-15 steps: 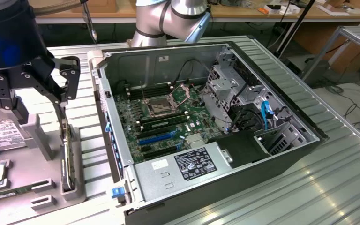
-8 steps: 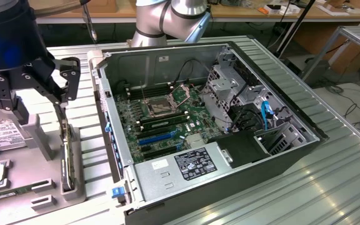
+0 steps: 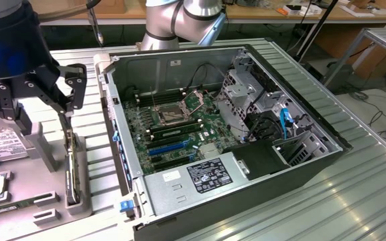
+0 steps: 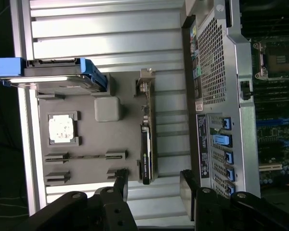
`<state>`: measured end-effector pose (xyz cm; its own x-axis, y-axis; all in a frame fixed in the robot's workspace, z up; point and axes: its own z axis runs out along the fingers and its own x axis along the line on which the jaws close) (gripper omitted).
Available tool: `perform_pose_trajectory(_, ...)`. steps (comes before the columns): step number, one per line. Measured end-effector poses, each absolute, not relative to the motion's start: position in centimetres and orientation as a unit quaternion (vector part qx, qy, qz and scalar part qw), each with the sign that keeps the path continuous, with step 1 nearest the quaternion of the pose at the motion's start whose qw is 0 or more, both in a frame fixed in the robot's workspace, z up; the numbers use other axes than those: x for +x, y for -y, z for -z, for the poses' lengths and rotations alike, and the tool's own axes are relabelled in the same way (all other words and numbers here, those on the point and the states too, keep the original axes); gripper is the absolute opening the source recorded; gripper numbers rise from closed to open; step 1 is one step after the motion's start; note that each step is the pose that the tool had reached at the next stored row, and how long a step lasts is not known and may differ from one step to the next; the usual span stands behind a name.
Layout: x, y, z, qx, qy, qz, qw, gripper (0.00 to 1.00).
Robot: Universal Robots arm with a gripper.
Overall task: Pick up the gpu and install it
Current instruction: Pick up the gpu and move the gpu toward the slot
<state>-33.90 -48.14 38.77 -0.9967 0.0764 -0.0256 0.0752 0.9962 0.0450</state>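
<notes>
1. Gripper (image 4: pixel 154 188) released, jaws wide, holding nothing
2. Gpu (image 4: pixel 147 144) on edge in grey tray (image 4: pixel 86 137), exterior view's left of PC case (image 3: pixel 300 183)
3. Card's long axis runs near-far; I judge gripper above its nearer half, thin side btw fingers (image 4: pixel 121 185)

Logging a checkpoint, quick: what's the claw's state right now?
Claw: open, holding nothing, poised over the thin dark green card with silver end bracket.
</notes>
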Motion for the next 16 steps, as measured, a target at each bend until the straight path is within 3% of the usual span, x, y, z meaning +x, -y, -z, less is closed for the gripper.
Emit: perform_pose_trajectory(16,-33.9,48.14,-37.91,0.038,-0.999,-0.022,0.015,0.56)
